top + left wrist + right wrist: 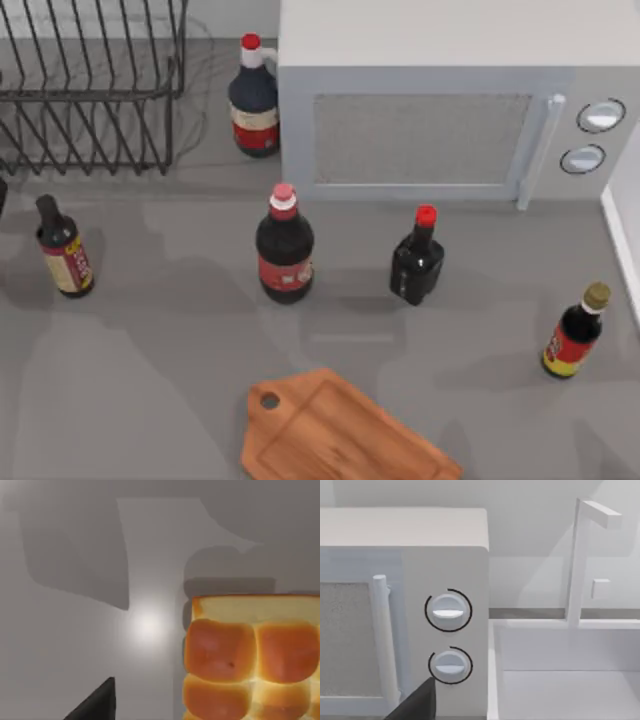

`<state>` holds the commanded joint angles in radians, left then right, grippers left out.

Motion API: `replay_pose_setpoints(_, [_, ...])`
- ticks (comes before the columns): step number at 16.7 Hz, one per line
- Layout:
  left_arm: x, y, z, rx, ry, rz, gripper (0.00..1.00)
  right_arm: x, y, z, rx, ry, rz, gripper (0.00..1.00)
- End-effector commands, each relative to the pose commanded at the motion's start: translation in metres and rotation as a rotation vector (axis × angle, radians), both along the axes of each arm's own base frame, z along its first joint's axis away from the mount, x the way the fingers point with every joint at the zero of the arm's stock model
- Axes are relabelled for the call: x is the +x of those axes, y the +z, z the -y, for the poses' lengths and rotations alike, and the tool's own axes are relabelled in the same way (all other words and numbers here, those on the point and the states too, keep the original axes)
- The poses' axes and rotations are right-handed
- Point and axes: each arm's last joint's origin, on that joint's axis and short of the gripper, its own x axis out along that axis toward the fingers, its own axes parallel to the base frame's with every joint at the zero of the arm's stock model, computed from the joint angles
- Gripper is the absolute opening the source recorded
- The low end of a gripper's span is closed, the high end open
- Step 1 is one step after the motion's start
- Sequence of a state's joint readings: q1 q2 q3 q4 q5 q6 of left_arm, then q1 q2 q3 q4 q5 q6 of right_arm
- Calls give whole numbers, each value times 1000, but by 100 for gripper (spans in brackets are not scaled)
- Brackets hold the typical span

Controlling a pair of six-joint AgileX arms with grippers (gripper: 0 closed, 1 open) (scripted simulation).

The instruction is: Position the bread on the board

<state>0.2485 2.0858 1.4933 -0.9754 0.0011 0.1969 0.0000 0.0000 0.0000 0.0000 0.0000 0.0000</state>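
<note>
The bread (250,660), a soft, light pull-apart loaf, lies on the bench (75,630) apart from the board (340,430). Grasp across its sides gently; it likely crushes easily. Left gripper state: cannot tell.

A white microwave (405,610) — two round dials (448,611) — beside a sink (565,675).

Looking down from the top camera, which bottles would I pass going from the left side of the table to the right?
Small bottle with yellow-red label → large bottle by the microwave → large red-capped bottle in the middle → dark square bottle → gold-capped bottle.
</note>
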Motion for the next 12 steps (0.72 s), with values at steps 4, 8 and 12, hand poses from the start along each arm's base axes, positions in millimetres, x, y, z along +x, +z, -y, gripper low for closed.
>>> replay_pose_setpoints(4, [-1,-34,1,0,1,-1,100,0,0,0,0,0,0,100])
replay_pose_setpoints(8, [-2,-41,5,-1,-1,0,100,0,0,0,0,0,0,100])
replay_pose_setpoints(12, [-2,-41,5,-1,-1,0,77,0,0,0,0,0,0,100])
